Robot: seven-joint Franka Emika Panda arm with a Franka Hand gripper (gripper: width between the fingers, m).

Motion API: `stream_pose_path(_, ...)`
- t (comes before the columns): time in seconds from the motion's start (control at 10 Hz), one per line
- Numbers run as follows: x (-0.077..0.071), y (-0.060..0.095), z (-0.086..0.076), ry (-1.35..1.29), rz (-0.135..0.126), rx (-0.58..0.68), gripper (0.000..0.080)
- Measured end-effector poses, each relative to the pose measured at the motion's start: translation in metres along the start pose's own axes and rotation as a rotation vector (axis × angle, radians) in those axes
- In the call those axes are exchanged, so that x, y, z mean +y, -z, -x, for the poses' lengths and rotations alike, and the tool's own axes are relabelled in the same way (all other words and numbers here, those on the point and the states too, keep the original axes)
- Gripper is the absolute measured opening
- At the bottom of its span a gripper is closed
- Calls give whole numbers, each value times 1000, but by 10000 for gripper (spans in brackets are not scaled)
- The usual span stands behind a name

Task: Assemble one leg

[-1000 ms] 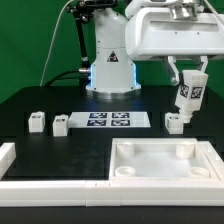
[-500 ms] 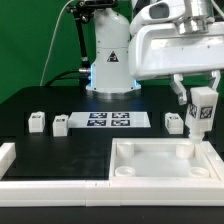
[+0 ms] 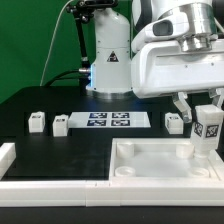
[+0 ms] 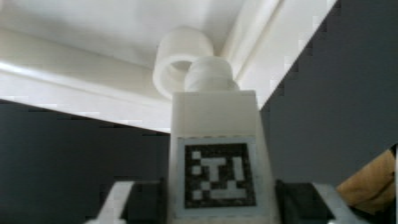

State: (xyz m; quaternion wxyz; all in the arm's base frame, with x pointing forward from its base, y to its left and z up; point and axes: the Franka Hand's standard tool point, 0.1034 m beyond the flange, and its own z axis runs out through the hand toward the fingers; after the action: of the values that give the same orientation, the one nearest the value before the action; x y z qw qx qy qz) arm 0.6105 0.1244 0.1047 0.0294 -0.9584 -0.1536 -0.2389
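Observation:
My gripper is shut on a white leg with a black-and-white tag on its face and holds it upright over the near right corner of the large white tray-like piece. In the wrist view the leg stands between my fingers, its tip close to a round corner socket; I cannot tell if it touches. Three more legs stand on the black table: two at the exterior view's left and one right of the marker board.
The marker board lies at the middle back. The robot base stands behind it. A white wall borders the table's front and left. A green backdrop is behind.
My gripper has moved to the exterior view's right and down with the leg, from above the lone leg to over the tray piece's near right corner.

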Motion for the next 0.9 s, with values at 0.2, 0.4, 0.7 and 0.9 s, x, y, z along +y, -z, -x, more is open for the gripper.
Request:
stream_pose_path(0.2, 1, -1, 1, 7, 0, -1, 291)
stream_pose_path(0.4, 8, -10, 2, 26, 5, -3, 291)
stream_pose_path(0.7, 13, -14, -2, 32, 7, 1, 291)
stream_pose_path(0.9, 11, -15, -2, 33, 7, 12, 291)
